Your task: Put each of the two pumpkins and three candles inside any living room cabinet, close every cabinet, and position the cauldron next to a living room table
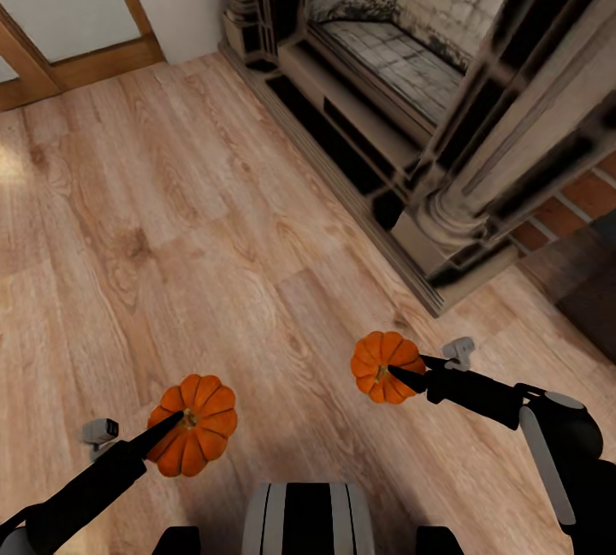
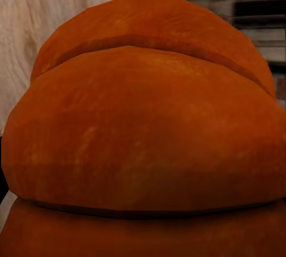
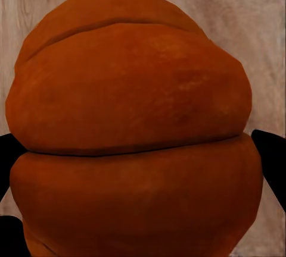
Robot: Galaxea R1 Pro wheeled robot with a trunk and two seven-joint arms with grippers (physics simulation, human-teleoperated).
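Robot trunk (image 1: 306, 519) fills the head view at six o'clock. Beyond it, oak floor (image 1: 171, 221) spreads to the fireplace (image 1: 411, 102) at one to two o'clock. No cabinet is in sight here.

Left tool (image 1: 175, 423), at seven o'clock, is closed around the left pumpkin (image 1: 193, 424); its wrist camera sees orange ribs (image 2: 143, 132) pressed close. Right tool (image 1: 395, 374), at five o'clock, is clamped on the right pumpkin (image 1: 387, 367), dark fingertips (image 3: 271, 150) flanking its sides (image 3: 134, 144).

Both pumpkins seem carried above the floor, so I judge this the transport step. Next, the base must turn to find the cabinet, open a drawer, and drop them inside.
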